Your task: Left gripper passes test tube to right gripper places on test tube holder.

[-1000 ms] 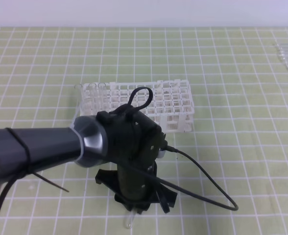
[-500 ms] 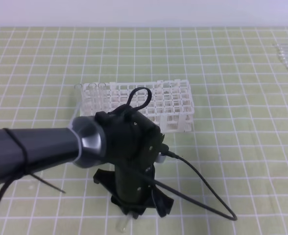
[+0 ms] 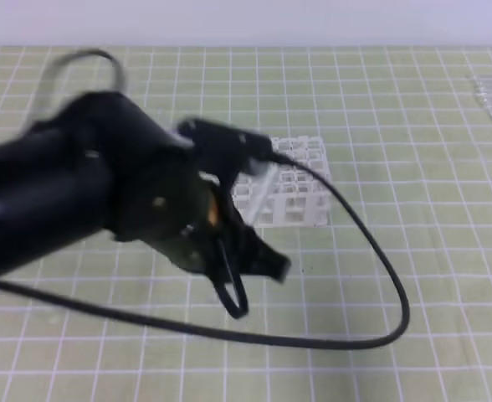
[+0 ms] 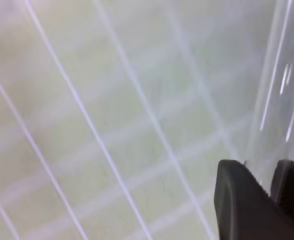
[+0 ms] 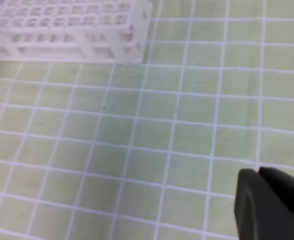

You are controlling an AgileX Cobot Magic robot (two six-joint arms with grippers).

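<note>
The grid mat (image 3: 447, 251), pale green with white lines, filled nearly every view. In the high view a large blurred black arm (image 3: 53, 201) covered the left half of the frame, and the left gripper (image 3: 254, 260) hung at its lower right end, just left of centre, with a black cable (image 3: 371, 251) looping from the arm's top out to the right and back along the bottom. Behind the arm, at centre, the white rack (image 3: 300, 188) stood on the mat, its left part hidden; the square cells that showed looked empty, though blur made that hard to judge. In the right wrist view the rack (image 5: 62, 30) filled the upper left corner, again with no tube visible in its cells. In the left wrist view the tube (image 4: 279, 85) rose as a clear streaked column along the right edge, its lower end going down between the two dark fingers (image 4: 237, 200) at the lower right; the left gripper (image 4: 269, 175) was pinched on it. The right gripper (image 5: 259, 180) showed only at the lower right of its own view, its fingers pressed together with nothing between them, over bare mat well apart from the rack. Some faint clear items (image 3: 490, 92) lay at the far upper right of the high view, too blurred to tell what they were.
</note>
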